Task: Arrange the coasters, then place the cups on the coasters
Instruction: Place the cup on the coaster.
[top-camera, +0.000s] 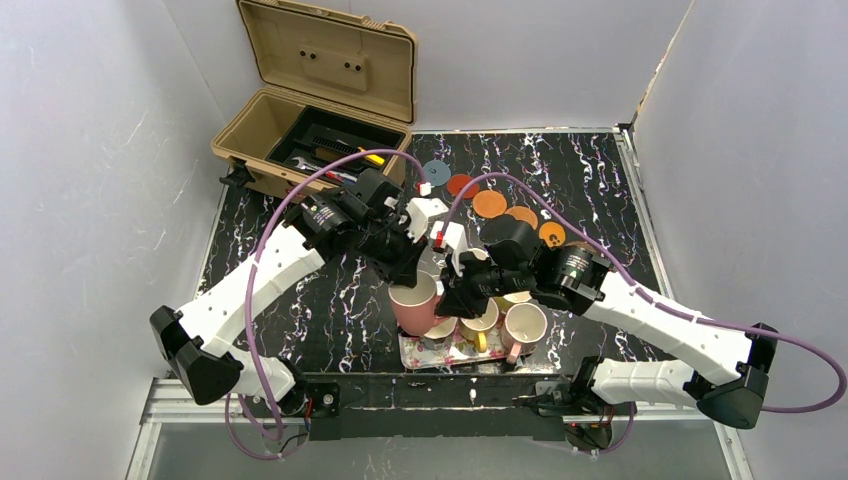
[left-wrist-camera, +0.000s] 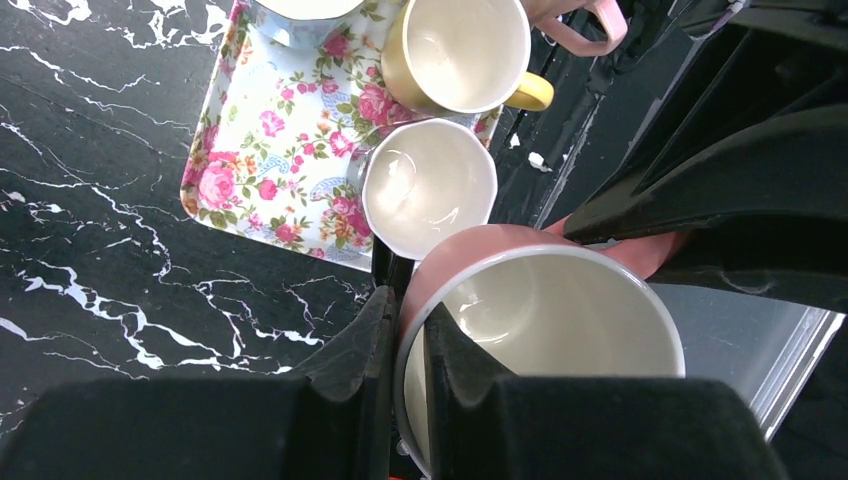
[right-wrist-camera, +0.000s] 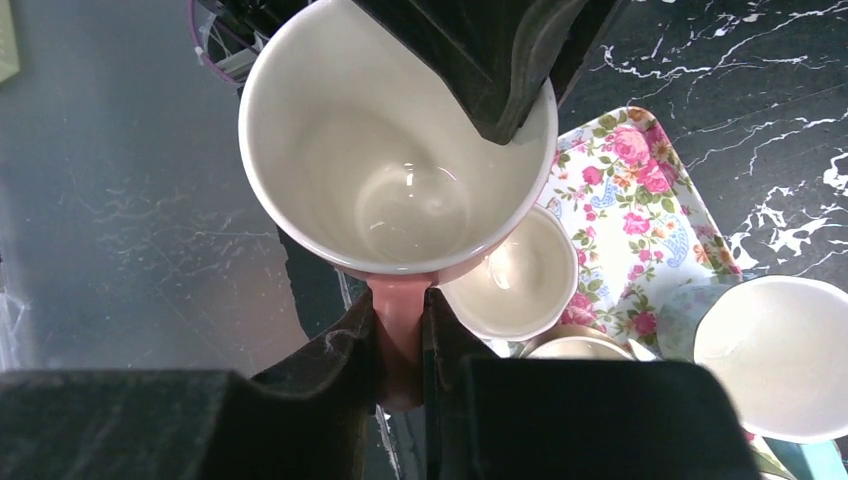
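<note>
The pink cup (top-camera: 412, 305) is held mid-frame above the floral tray (left-wrist-camera: 270, 160) — rim pinched by the left jaws, handle clamped by the right jaws. A handover is judged in hand; next, left release is called for, then carriage to the coasters (top-camera: 490, 203), upper centre.

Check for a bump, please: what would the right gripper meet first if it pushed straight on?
Likely the pink mug: fingers of the right gripper pinch its handle, with the mug's wall directly ahead.
</note>
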